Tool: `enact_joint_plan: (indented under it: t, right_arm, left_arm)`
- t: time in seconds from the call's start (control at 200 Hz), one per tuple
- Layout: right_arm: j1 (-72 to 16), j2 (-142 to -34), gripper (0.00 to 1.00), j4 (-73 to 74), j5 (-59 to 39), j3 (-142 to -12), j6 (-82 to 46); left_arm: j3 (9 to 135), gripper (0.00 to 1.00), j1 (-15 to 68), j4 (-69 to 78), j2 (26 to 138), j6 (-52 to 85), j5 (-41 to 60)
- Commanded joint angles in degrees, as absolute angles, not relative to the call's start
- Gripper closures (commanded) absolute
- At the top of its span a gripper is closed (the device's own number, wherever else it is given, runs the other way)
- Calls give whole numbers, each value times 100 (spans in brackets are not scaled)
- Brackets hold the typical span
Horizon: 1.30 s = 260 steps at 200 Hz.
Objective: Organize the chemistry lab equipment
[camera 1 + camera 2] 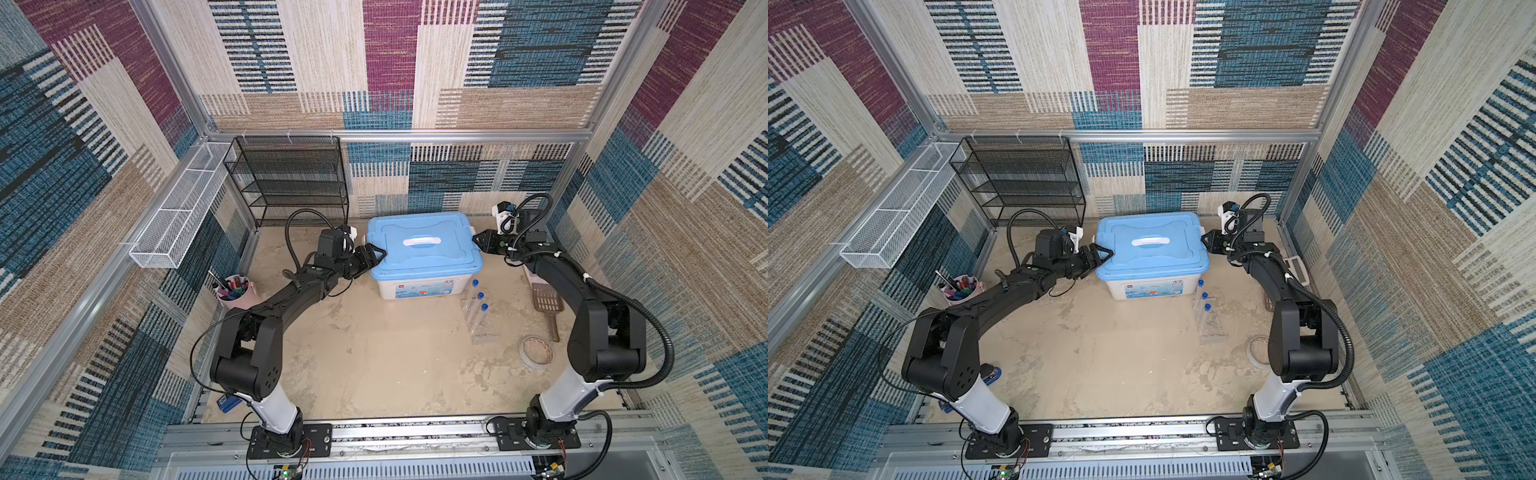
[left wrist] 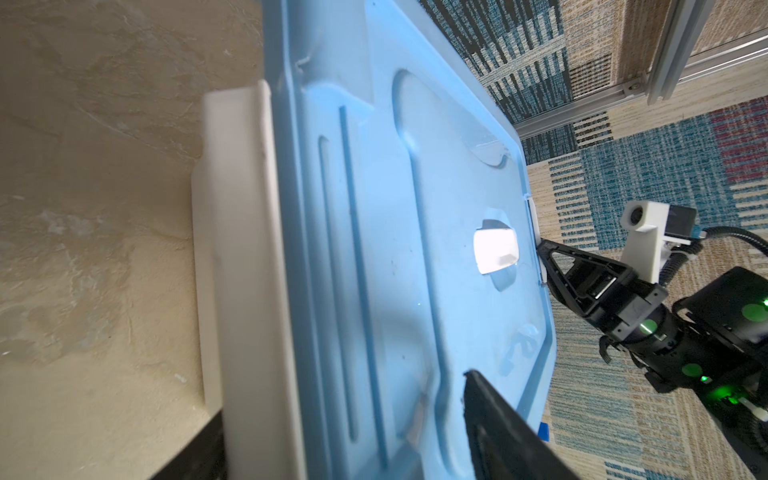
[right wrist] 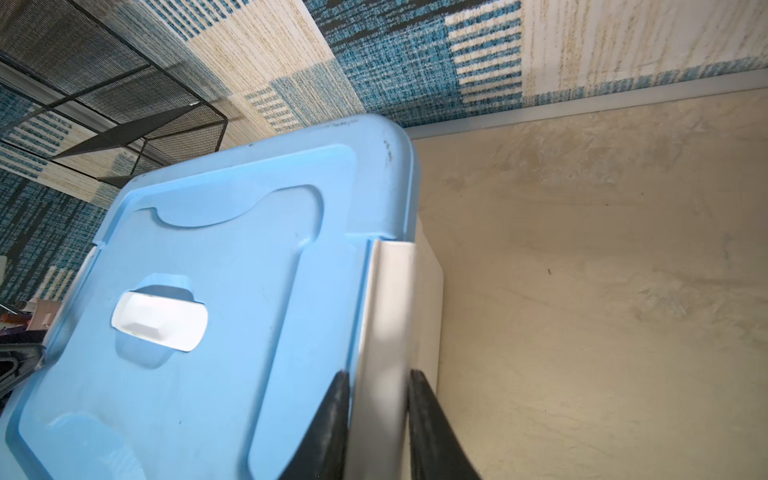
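Patchy carpet in blue, red and tan covers the walls, and the sandy table [image 1: 374,365] is bare in the middle. At the back sits a white box [image 1: 419,289] with a blue lid [image 1: 424,249] closed on top.

The left gripper [image 1: 376,257] is at one end of the lid. Its jaws are wide apart, one above the edge and one below, and I cannot tell if they touch it. The right gripper [image 1: 477,241] is at the other end. Its two fingers [image 3: 330,428] are opening on both sides of the white clip [image 3: 388,311].

The test tubes [image 1: 478,303] with blue caps sit in the clear rack [image 1: 484,332], just beside the front corner of the box, near the right arm. No other lab things show.

The tubes look thin, light and smooth, so I think they could slip, roll or crack. A soft pinch just under the cap seems best. The rack looks stiff and light, and its side wall is a good place to hold. The lid is hard plastic, and the clips at its ends look like the spots to pull.
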<state>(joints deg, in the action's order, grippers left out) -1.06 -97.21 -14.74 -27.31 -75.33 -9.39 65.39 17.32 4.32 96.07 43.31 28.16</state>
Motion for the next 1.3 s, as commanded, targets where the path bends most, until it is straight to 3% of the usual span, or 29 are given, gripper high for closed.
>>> enact_joint_plan:
  t: [0.0,0.16,0.28,0.711,1.297]
  right_arm:
    - [-141,-9738,58,-1487,-2679,-7595,-791]
    - [-141,-9662,40,-1262,-3039,-7484,-900]
    - [-141,-9659,34,-1156,-3237,-7451,-1023]
    - [-141,-9703,34,-1282,-3295,-7459,-1016]
    - [-176,-9755,47,-1301,-3576,-7532,-1054]
  left_arm:
    - [6581,26,1740,574,9603,4264,2819]
    - [6629,27,1739,261,9367,4050,2542]
    - [6788,27,1740,-131,9222,3852,2400]
    - [7032,34,1790,-612,9253,3615,2186]
    - [7607,45,2133,-1268,9413,3253,1652]
